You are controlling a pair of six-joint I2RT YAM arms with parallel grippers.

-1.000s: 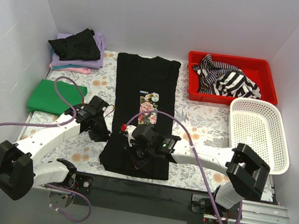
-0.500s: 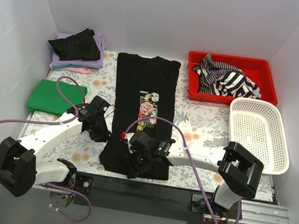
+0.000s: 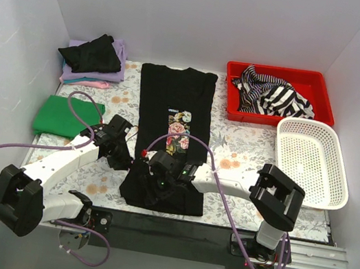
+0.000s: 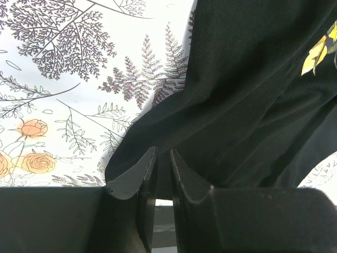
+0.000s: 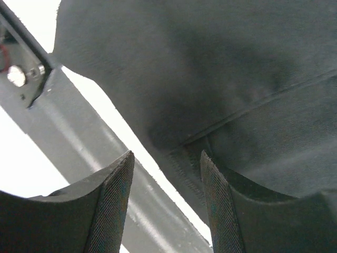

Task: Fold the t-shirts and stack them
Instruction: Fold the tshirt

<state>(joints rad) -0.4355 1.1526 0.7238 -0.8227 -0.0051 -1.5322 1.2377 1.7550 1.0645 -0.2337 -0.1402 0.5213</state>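
Right, the shirt (image 3: 172, 98) lies flat in the middle of the table (image 3: 241, 142), collar away from the arms. The left hand (image 4: 162, 155) is pinched together on its left edge; the right hand (image 5: 166, 158) hangs with fingers apart over the near hem. This looks like the bottom fold starting. Next, the right hand must close on that hem, then both carry it toward the collar.

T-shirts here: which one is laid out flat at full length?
The black t-shirt with the floral print, mid-table; the green shirt is folded, the striped shirt crumpled in the red bin.
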